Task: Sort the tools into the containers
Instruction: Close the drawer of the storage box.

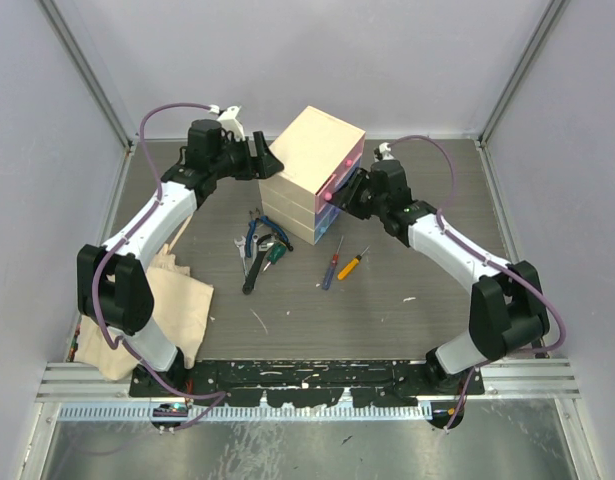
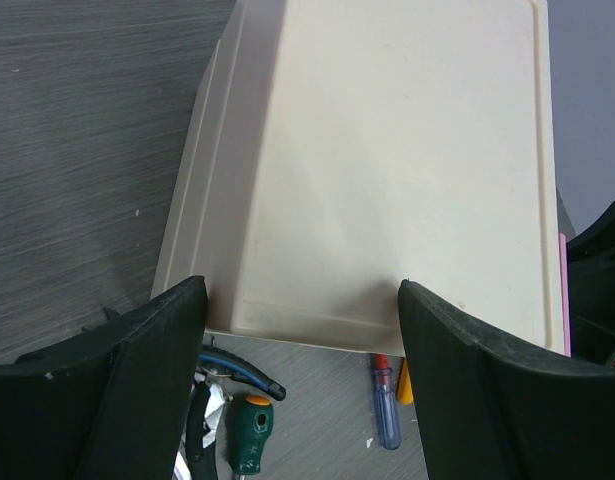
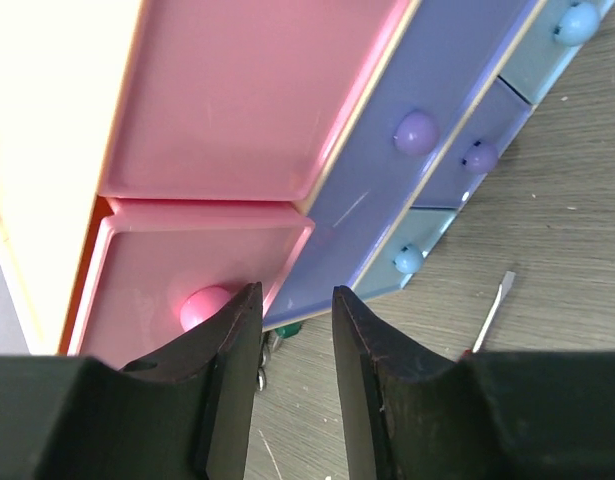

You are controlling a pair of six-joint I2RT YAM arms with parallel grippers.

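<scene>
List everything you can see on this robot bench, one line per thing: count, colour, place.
chest: one, cream, centre of table.
drawers: several, pink, purple, blue, chest front.
pliers: one, blue-handled, tool pile before chest.
wrench: at least one, silver, same pile.
screwdrivers: three, green, blue-red, orange handles, before chest.
cloth: one, beige, near-left side.
left claw: one, black, open, at chest's back.
right claw: one, black, slightly open, beside pink knob.

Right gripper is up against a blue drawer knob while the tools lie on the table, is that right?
Not blue: the right gripper sits by a pink drawer's knob, as the right wrist view shows. The tools do lie on the table.
</scene>
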